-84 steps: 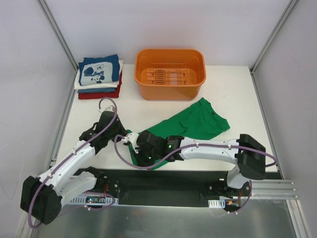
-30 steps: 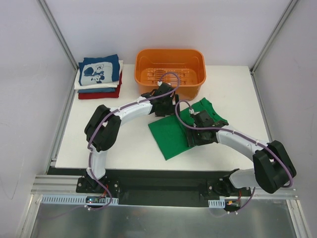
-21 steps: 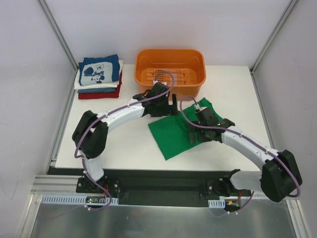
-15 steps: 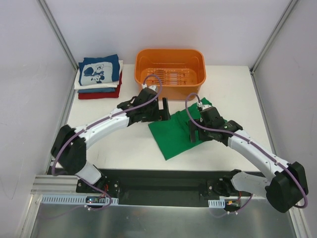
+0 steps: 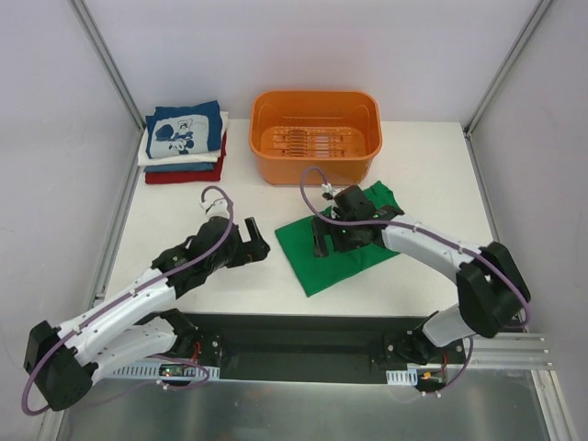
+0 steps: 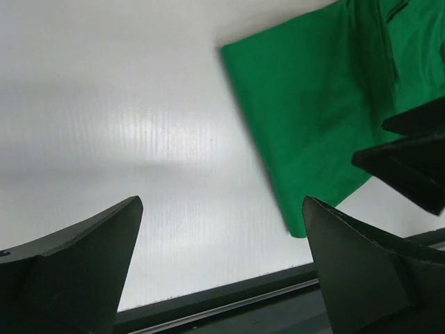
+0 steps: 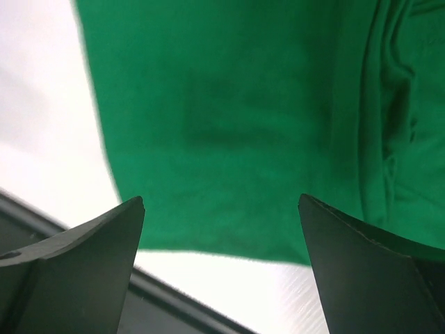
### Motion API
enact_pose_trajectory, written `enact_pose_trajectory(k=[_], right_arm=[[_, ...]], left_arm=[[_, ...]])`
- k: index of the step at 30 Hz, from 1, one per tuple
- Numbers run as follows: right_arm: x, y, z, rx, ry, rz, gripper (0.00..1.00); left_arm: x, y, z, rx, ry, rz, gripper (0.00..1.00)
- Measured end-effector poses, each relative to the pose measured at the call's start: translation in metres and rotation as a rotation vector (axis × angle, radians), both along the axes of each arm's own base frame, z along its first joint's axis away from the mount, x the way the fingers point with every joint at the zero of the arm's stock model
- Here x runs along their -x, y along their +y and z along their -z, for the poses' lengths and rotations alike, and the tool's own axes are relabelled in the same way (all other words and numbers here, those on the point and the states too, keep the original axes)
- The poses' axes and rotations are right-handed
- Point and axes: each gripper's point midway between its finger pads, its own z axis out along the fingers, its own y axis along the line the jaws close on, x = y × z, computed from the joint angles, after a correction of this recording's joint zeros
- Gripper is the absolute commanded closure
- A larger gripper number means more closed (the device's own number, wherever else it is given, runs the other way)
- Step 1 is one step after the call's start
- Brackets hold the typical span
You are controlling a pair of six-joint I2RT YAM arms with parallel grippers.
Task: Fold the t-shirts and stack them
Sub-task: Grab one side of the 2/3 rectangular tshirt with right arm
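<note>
Top view: a green shirt (image 5: 354, 241) lies on the white surface (image 5: 432, 165), just in front of the orange tub (image 5: 315, 133) and slightly right of centre. Its near-left part is spread flat with a straight left edge and a sharp near corner; its far-right part is bunched into creases. At the far-left corner of the surface, well apart from the green shirt, sits a stack (image 5: 186, 142) of folded shirts: navy with a white cartoon print on top, then white, blue-grey and red at the bottom. The left tool (image 5: 255, 241) hangs over bare surface to the left of the green shirt, jaws spread wide and holding nothing; its wrist view (image 6: 221, 202) shows white surface between the fingers and the cloth (image 6: 313, 125) ahead to the right. The right tool (image 5: 319, 243) is over the flat left part of the green shirt, jaws likewise spread wide and empty; its wrist view (image 7: 221, 200) shows green cloth (image 7: 229, 104) filling the gap between the fingers.
</note>
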Motion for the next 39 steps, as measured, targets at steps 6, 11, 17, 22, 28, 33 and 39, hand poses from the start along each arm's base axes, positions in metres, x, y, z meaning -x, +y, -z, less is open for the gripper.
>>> enact_pose_trajectory(k=[6, 11, 17, 22, 28, 33, 39], right_arm=[[-0.029, -0.010, 0.032, 0.133, -0.008, 0.065, 0.03], [-0.057, -0.026, 0.043, 0.218, -0.027, 0.140, 0.03], [-0.061, -0.034, 0.036, 0.261, -0.056, 0.131, 0.03], [-0.029, -0.003, 0.000, 0.285, -0.181, -0.039, 0.03], [0.017, 0.071, -0.033, 0.232, -0.278, -0.255, 0.01], [0.026, 0.092, -0.013, 0.266, -0.243, -0.276, 0.35], [0.028, 0.082, 0.033, 0.370, -0.138, -0.235, 0.45]], left_arm=[[0.017, 0.026, 0.011, 0.005, 0.008, -0.075, 0.01], [0.024, 0.040, 0.017, -0.001, 0.015, -0.124, 0.01], [0.026, 0.050, 0.019, -0.019, 0.018, -0.163, 0.01], [0.027, 0.059, 0.023, -0.056, 0.024, -0.188, 0.01], [0.021, 0.080, 0.020, -0.057, 0.008, -0.296, 0.01], [0.014, 0.108, 0.019, -0.041, -0.005, -0.425, 0.01], [0.015, 0.125, 0.021, -0.026, -0.015, -0.506, 0.01]])
